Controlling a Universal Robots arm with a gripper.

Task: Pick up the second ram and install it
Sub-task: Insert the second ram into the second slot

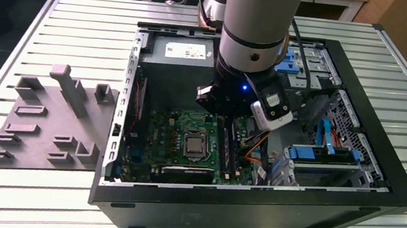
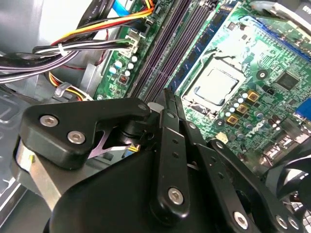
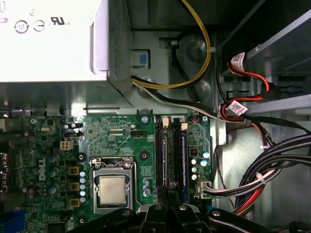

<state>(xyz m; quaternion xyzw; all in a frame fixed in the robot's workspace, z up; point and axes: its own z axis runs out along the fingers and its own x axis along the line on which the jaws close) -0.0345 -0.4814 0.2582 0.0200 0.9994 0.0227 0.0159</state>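
Observation:
My gripper [image 2: 167, 97] hangs inside the open computer case [image 1: 378, 164], with its fingertips pressed together and nothing showing between them. It sits above the black memory slots [image 3: 170, 150] beside the processor [image 3: 112, 189]. A slim blue-green ram stick [image 2: 210, 36] with small black chips stands in the slot on the processor side. I cannot tell whether it is the second ram. In the exterior view the arm's wrist [image 1: 247, 90] covers the top of the slots [image 1: 228, 150].
The grey moulded tray [image 1: 45, 127] with raised blocks lies outside the case at the exterior view's left. Cable bundles [image 3: 262, 170] run close beside the slots. The power supply [image 3: 48, 39] and the drive bay [image 1: 319, 159] hem in the motherboard.

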